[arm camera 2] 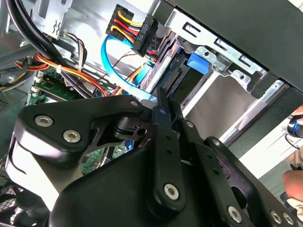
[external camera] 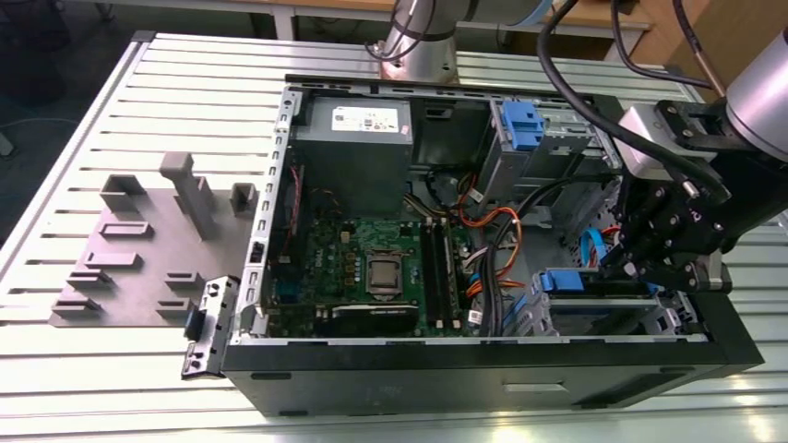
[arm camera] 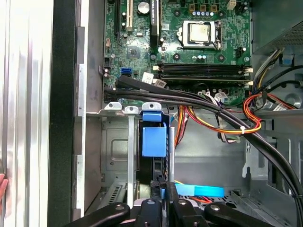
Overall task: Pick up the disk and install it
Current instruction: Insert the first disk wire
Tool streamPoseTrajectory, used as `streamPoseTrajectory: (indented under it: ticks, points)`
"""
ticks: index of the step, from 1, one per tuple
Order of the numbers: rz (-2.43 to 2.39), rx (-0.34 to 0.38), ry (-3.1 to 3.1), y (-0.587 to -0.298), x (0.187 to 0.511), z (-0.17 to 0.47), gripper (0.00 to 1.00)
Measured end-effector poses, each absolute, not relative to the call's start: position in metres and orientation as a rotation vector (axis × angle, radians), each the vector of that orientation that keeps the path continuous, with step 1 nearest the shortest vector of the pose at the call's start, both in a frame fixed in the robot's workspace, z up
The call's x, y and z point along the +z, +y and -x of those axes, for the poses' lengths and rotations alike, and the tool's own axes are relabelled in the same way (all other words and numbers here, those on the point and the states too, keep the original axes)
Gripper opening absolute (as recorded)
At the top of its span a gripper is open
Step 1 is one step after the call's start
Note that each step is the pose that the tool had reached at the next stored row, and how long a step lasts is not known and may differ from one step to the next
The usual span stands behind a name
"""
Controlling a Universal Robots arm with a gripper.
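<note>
Blue-framed disk (arm camera: 154, 137) sat edge-on in the drive cage (arm camera: 130, 142), at four o'clock of the case (external camera: 493, 355) in the exterior view. Gripper (arm camera: 161, 189) had fingers together, tips at the disk's end. Risk, as I judged it: a crooked push would jam it, and the nearby cables (arm camera: 227, 127) could snag.

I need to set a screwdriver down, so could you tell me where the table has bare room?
The table is bare between the grey fixture plate and its far edge, and on the near slats before the case. Cables crowd around the gripper.

One disk (external camera: 573, 280), one other blue carrier (external camera: 523, 125), one motherboard (external camera: 369, 268)
</note>
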State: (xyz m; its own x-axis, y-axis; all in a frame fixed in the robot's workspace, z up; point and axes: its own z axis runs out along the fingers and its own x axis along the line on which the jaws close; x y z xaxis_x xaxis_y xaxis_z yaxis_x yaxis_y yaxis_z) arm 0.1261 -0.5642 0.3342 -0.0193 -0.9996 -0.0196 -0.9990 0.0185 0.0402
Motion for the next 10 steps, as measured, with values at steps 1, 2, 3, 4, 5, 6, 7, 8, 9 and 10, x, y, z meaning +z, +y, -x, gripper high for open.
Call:
streamPoseTrajectory:
  ticks: [1, 2, 3, 4, 5, 6, 7, 8, 9, 10]
  points:
    - [-2.19, -0.067, -2.232, -0.5641, 0.334, -0.1261, 0.16]
    - [-2.19, -0.067, -2.232, -0.5641, 0.334, -0.1261, 0.16]
    - [-2.19, -0.067, -2.232, -0.5641, 0.334, -0.1261, 0.16]
    - [-2.19, -0.067, -2.232, -0.5641, 0.3339, -0.1261, 0.16]
    - [-2.19, -0.067, -2.232, -0.5641, 0.3334, -0.1261, 0.16]
    - [-2.19, -0.067, -2.232, -0.5641, 0.3329, -0.1261, 0.16]
    - [-2.19, -0.067, -2.232, -0.5642, 0.3326, -0.1261, 0.16]
    - [-2.19, -0.067, -2.232, -0.5642, 0.3323, -0.1261, 0.16]
    - [-2.19, -0.066, -2.232, -0.5642, 0.3323, -0.1261, 0.16]
    - [-2.19, -0.066, -2.232, -0.5642, 0.3323, -0.1261, 0.16]
